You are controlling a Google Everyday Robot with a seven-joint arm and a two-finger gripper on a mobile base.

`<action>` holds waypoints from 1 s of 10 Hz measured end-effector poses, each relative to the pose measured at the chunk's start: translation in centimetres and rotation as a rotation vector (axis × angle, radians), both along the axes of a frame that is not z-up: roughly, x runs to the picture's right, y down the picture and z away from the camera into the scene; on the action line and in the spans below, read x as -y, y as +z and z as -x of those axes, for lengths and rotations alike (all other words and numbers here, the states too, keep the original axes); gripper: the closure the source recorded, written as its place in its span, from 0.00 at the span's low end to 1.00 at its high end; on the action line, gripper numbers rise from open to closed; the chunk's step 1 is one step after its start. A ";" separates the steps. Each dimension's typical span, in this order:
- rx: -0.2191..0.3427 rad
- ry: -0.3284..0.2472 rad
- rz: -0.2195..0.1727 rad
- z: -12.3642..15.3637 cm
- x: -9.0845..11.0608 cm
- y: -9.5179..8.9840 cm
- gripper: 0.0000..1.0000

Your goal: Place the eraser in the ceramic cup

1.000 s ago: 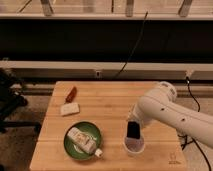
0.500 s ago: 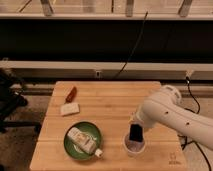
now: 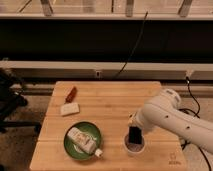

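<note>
The ceramic cup [image 3: 134, 148] is a small white cup near the table's front right. The eraser [image 3: 135, 135], a black oblong block, stands upright with its lower end inside the cup's rim. My gripper [image 3: 133, 124] is right above the cup at the end of the white arm [image 3: 170, 117] and has let go of the eraser. The arm's bulk hides most of the gripper.
A green plate [image 3: 70, 141] with a white bottle [image 3: 84, 141] on it sits front left. A cream-white flat block [image 3: 70, 109] and a small reddish-brown piece [image 3: 72, 93] lie at the left. The wooden table [image 3: 115, 102] ends just in front of the cup.
The arm has shifted slightly right and down. The eraser has sunk slightly deeper into the cup.
</note>
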State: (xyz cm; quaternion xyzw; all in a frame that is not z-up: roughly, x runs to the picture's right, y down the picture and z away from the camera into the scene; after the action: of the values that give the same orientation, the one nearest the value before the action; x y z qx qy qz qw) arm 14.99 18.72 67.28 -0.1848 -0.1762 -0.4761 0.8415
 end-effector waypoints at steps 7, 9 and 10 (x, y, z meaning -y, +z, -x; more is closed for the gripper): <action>-0.028 0.007 -0.024 -1.2 0.4 0.8 0.20; -0.037 0.000 -0.037 -0.9 1.0 1.2 0.20; -0.038 -0.009 -0.038 -0.4 1.3 1.7 0.20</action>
State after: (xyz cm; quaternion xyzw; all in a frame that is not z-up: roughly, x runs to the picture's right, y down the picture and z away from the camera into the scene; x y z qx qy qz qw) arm 15.43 17.46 68.95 -0.1785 -0.1504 -0.4797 0.8458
